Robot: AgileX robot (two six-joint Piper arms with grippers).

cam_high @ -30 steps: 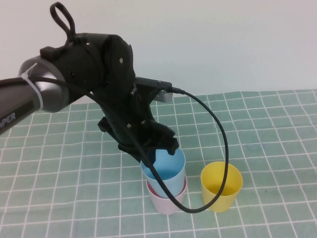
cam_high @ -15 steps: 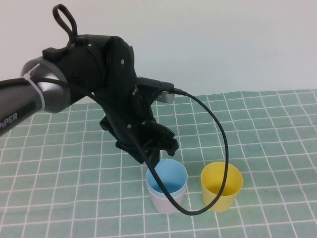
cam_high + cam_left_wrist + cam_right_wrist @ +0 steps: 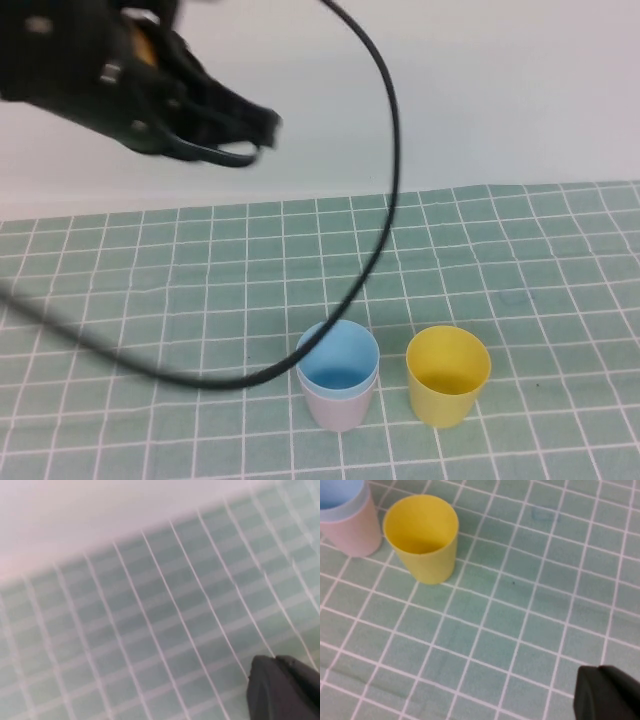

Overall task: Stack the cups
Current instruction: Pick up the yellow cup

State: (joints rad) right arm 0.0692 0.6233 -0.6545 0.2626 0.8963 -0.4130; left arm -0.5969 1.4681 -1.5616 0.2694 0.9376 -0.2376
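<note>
The light blue cup (image 3: 338, 362) sits nested inside the pale pink cup (image 3: 340, 408) on the green grid mat. The yellow cup (image 3: 447, 380) stands upright just right of them, apart and empty. My left gripper (image 3: 255, 135) is raised high at the back left, far from the cups, shut and empty; its wrist view shows its dark fingertips (image 3: 282, 687) over bare mat. My right gripper (image 3: 607, 692) is out of the high view; it hovers shut and empty over the mat, off to one side of the yellow cup (image 3: 422, 540) and the pink cup (image 3: 352, 532).
The left arm's black cable (image 3: 385, 200) hangs in a long loop in the air, its lowest part left of the stacked cups. The green grid mat (image 3: 150, 300) covers the table up to a white wall behind.
My left gripper has let go of the blue cup, which dropped fully into the pink cup. The left arm then lifted up and back to the left, away from the cups.
</note>
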